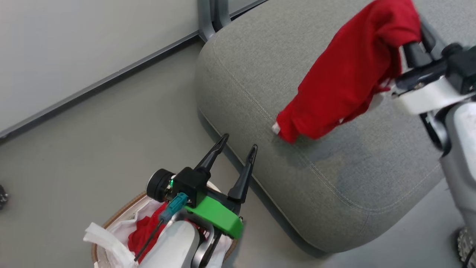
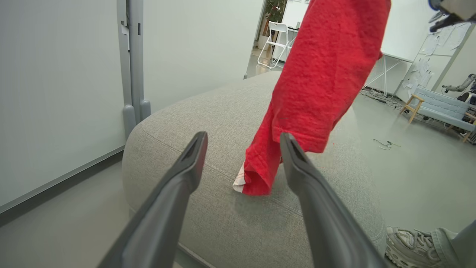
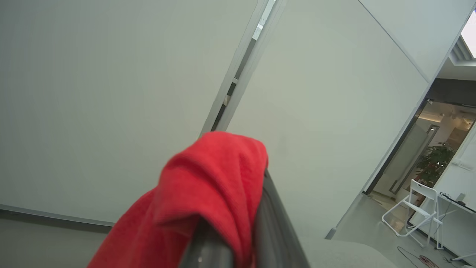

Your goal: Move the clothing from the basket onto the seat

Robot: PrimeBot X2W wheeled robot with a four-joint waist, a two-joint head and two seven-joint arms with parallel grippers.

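Left of the seat (image 1: 334, 178), your left claw (image 1: 239, 142) is spread above the basket (image 1: 119, 214). The remaining red garment (image 1: 143, 230) lies just below it, so that arm is nearer. Over the seat, your right claw (image 1: 416, 41) pinches the hanging red garment (image 1: 346, 82), long axis downward, lower end apparently touching the seat.

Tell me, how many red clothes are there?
2. A red shirt hangs from the right pincer above the seat; a red garment lies in the basket, partly behind the left arm. More may be buried underneath.
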